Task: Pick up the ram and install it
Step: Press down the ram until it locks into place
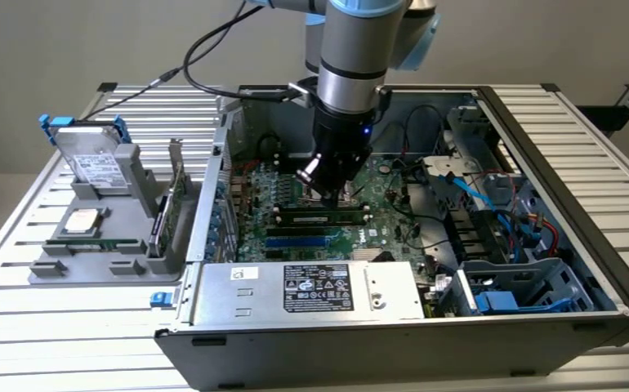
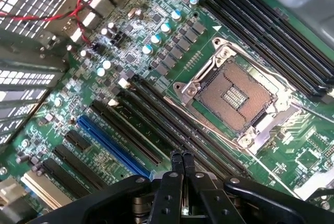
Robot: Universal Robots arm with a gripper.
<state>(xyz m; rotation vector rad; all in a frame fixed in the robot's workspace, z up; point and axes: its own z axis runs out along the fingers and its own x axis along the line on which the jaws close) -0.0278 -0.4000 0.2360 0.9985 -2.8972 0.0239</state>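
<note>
Gripper (image 2: 182, 157) is closed, fingertips (image 2: 176, 157) pressed together w/ nothing between them, hanging low over the motherboard (image 1: 292, 200) inside the open computer case (image 1: 533, 245). In the exterior view the gripper (image 1: 329, 189) sits just above the ram (image 1: 317, 217), which lies seated lengthwise in a slot on the board, black chips facing up, small white label approx. mid-stick. Can't tell if the tips touch it or hover just clear.

Wrist view: fingertips point at the long black memory slots (image 2: 172, 125); a blue slot (image 2: 112, 148) runs just beside them, and the empty processor socket (image 2: 237, 96) w/ its metal frame open sits near, on the other side of the slots. Red wires (image 2: 57, 12) loop by the case wall.

Further out in the exterior view: the power supply box (image 1: 309, 290) w/ a black sticker lies along the case's near edge; blue cables (image 1: 489, 192) and a drive bay (image 1: 516, 286) fill the exterior view's right part of the case. Outside the case, at the exterior view's left, a grey holder (image 1: 108, 237) rests on the slatted desk (image 1: 31, 310), carrying a metal drive (image 1: 95, 159) w/ blue clips stood upright and a square silver processor chip (image 1: 82, 220) lying flat.
</note>
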